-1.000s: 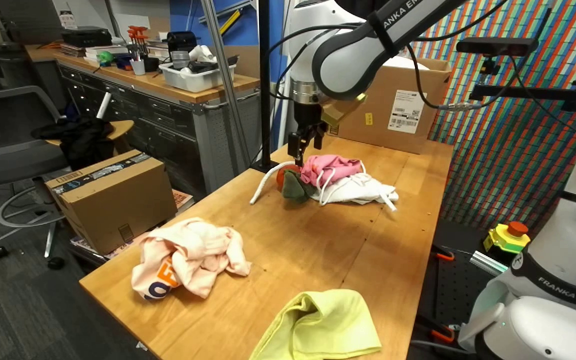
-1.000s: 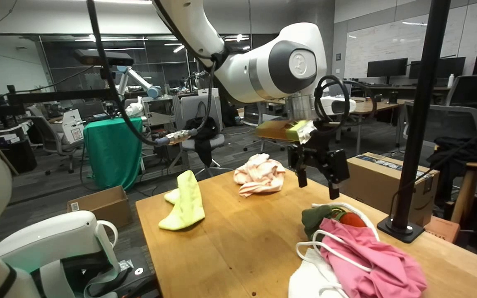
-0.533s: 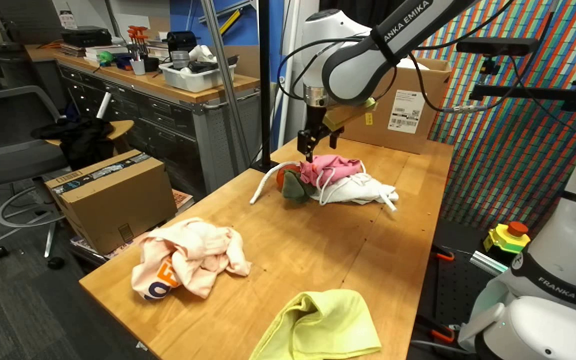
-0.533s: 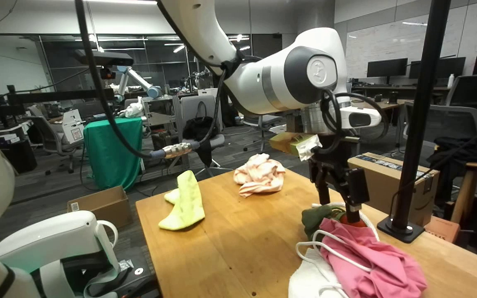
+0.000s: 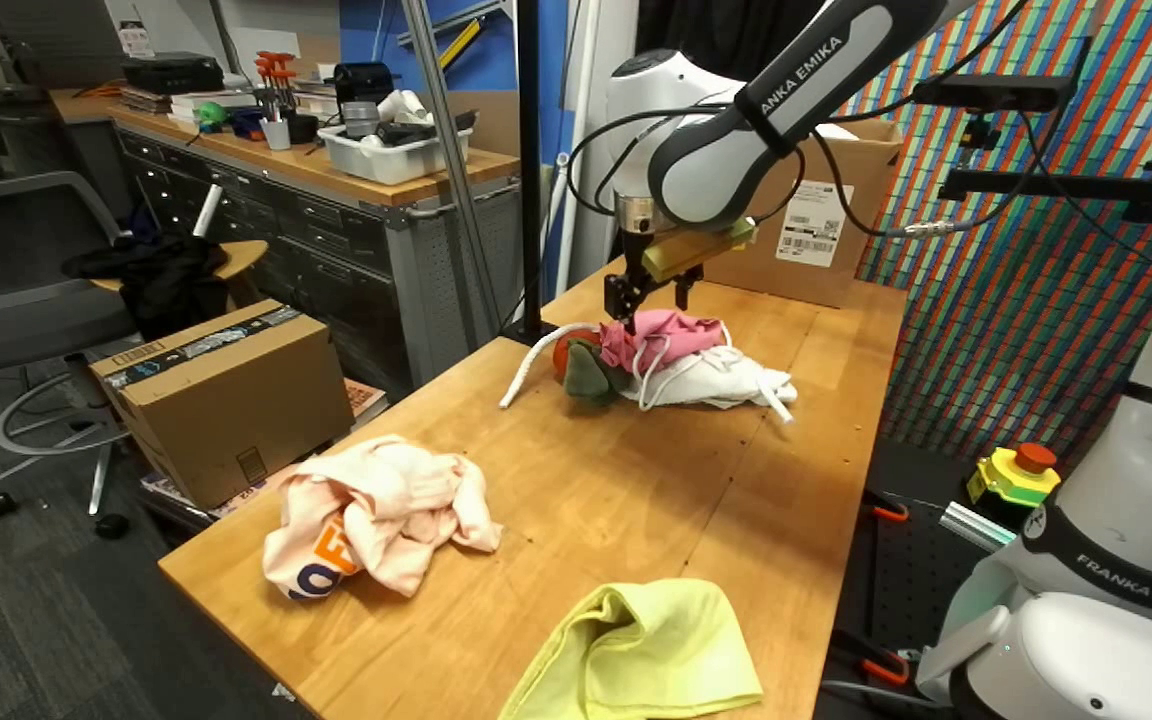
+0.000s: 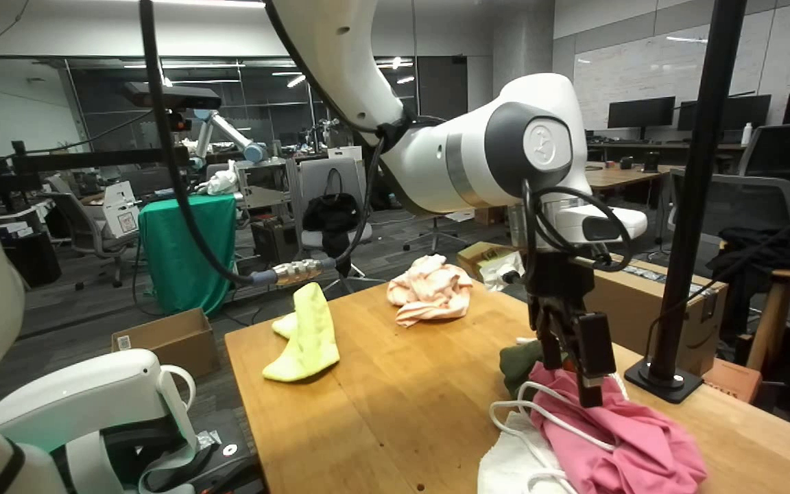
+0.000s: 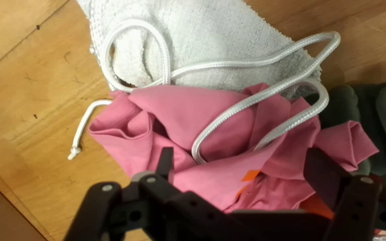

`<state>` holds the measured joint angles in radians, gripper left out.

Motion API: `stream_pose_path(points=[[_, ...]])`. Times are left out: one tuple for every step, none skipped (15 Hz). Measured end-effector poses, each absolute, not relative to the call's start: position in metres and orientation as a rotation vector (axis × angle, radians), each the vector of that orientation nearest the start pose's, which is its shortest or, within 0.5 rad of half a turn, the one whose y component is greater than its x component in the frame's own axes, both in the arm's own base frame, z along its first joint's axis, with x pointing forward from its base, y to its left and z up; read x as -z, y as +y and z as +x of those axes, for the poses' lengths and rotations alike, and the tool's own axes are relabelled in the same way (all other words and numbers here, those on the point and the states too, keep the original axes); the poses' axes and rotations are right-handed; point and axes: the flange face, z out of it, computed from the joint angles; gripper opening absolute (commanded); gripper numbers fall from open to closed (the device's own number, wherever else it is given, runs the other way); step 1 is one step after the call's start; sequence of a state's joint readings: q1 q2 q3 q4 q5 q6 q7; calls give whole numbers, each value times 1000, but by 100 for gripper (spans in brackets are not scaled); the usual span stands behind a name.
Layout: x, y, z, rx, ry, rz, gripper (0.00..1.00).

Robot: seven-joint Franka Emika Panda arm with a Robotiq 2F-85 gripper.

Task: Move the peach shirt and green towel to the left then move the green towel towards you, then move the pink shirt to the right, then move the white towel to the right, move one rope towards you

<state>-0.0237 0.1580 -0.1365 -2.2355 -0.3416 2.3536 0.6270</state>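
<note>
The pink shirt [image 7: 193, 103] lies bunched partly over the white towel [image 7: 213, 40]. White rope [image 7: 230, 64] loops across both, and some runs under the pink folds. My gripper [image 7: 240, 155] stands open just above the pink shirt, a finger on either side of its folds; whether the tips touch the fabric I cannot tell. In an exterior view the gripper [image 6: 571, 381] points down at the far side of the pink shirt [image 6: 655, 439]. Well away from this pile, the peach shirt [image 5: 406, 500] lies crumpled near a table corner, and the green towel [image 5: 666, 640] sits folded at the table's end.
A dark green bundle [image 5: 591, 378] with a red part [image 5: 566, 350] lies against the pile. A black post [image 6: 683, 288] rises at the table edge close to the gripper. Behind the pile a large cardboard box [image 5: 716, 270] stands on the table.
The open gripper has come down and across from above the red and dark green bundle to over the pink shirt. The cloths and rope have not moved.
</note>
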Motion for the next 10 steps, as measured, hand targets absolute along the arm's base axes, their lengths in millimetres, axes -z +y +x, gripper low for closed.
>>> stream_pose_path(points=[[-297,-89,529,32,903,-3280,100],[-296,-88,530,32,899,-3281,100],[-296,-86,530,32,897,-3282,100],[-296,-85,530,33,900,-3281,100],[-296,-85,530,35,910,-3278,100],[-296,-85,531,37,927,-3275,100],[-295,-87,531,42,949,-3270,100],[-294,-89,531,49,975,-3262,100],[-293,-93,531,53,1004,-3253,100],[-291,-98,531,54,1034,-3245,100]])
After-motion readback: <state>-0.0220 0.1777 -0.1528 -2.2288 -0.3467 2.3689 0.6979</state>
